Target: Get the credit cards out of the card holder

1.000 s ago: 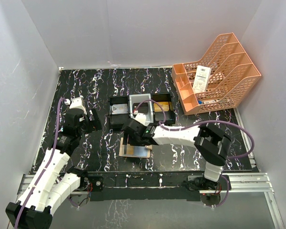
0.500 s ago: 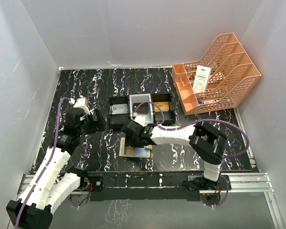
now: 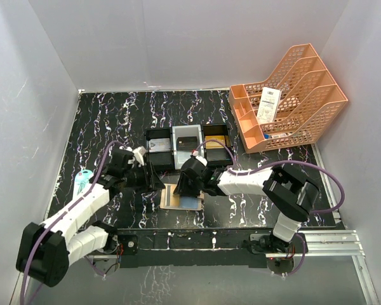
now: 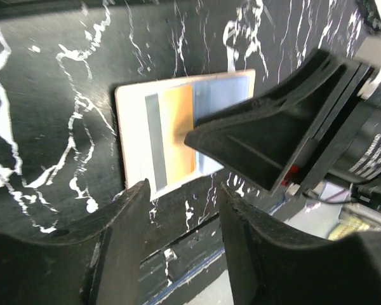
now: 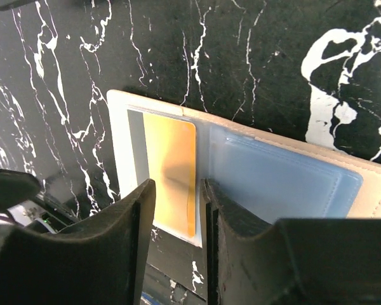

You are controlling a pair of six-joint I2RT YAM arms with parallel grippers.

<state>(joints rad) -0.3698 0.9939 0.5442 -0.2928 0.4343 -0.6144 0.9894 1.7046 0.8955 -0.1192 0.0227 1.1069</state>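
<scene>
The wallet (image 5: 279, 178) lies unfolded on the table (image 3: 114, 114); a gold card (image 5: 171, 159) sits in its slot; the right gripper (image 5: 178, 190) hangs just above, jaws slightly apart, empty, likely ready to pinch it; the left gripper (image 4: 183, 190), jaws partly open, hangs beside.

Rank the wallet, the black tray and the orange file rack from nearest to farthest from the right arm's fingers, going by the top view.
From the right fingers, in the top view:
1. Wallet: directly below them, lying open at the front.
2. Black tray: just beyond the wallet, in the middle.
3. Orange file rack: far off at the back right.
</scene>
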